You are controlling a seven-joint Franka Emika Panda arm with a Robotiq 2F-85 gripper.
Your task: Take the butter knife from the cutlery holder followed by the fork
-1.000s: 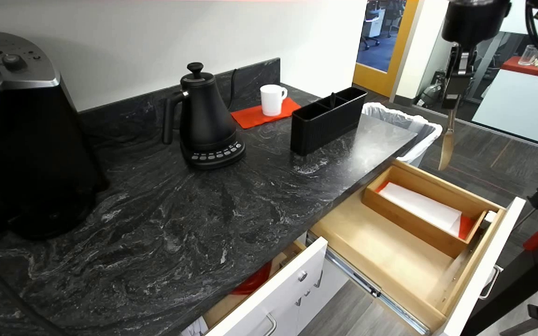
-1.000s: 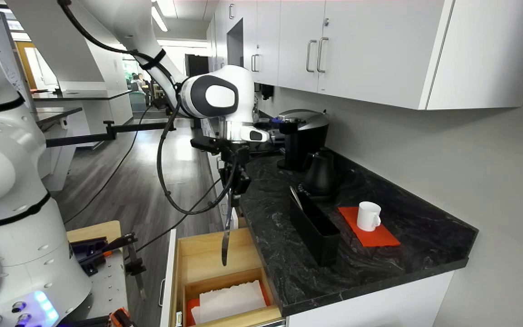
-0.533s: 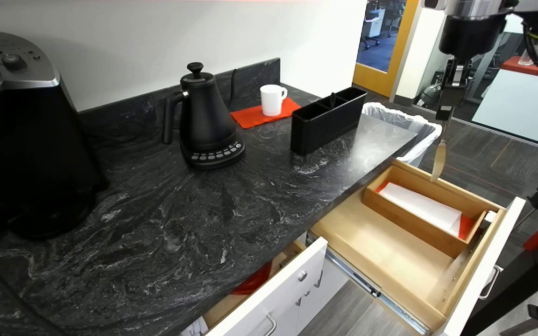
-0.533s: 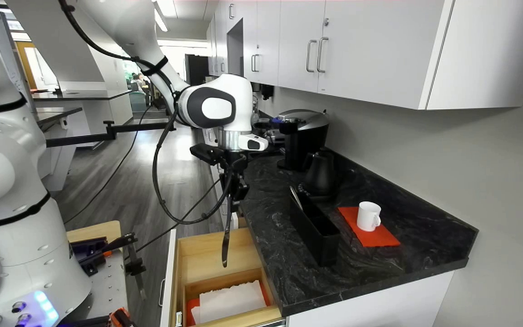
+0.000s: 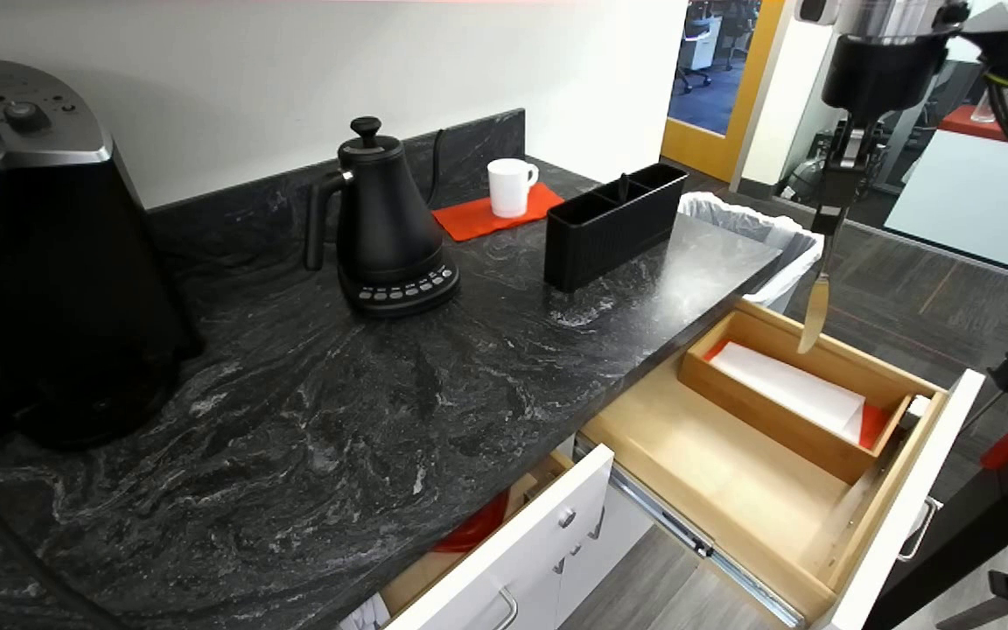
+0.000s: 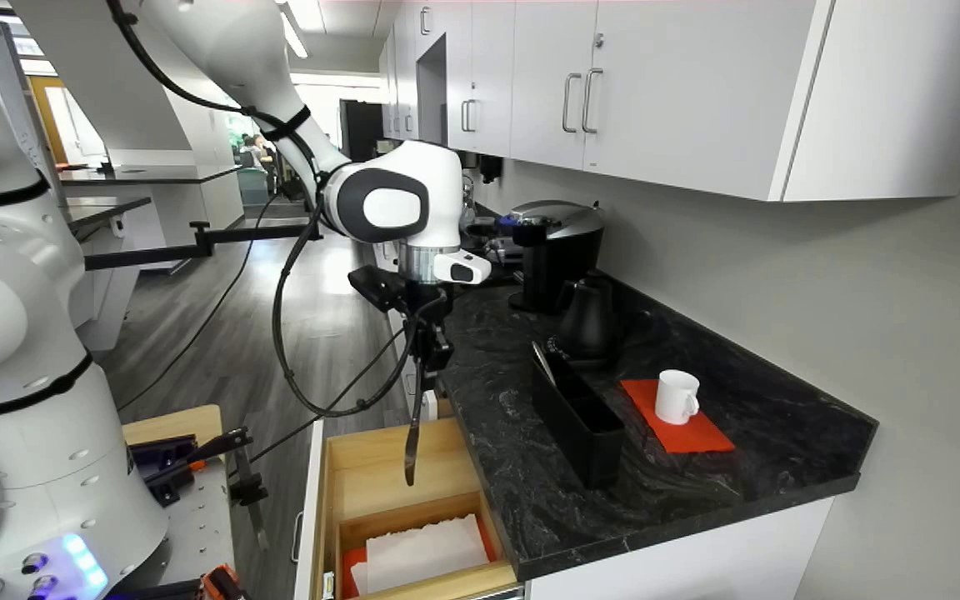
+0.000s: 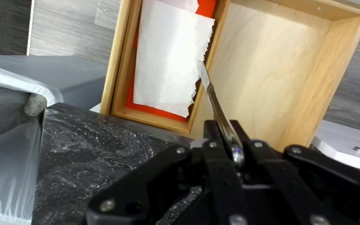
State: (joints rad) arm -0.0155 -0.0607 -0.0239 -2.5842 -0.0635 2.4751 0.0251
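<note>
Slim silvery metal butter knife is out of the long narrow black rectangular cutlery holder, hanging tip-down above the open pale wooden drawer. Black 2-finger gripper has it, fingers pinched narrow on its handle. Wrist view: tip lines up with the edge of the white paper sheet in the brown wooden rectangular box inside the drawer. Holder stands near the drawer, up on the black veined stone counter. In an exterior view at least 1 thin silvery metal utensil leans out of it; can't tell if that's the fork. My read: step 1 of 2, knife taken, not yet put down. Next: likely lower it into the box, let go, then to the holder for the fork.
</note>
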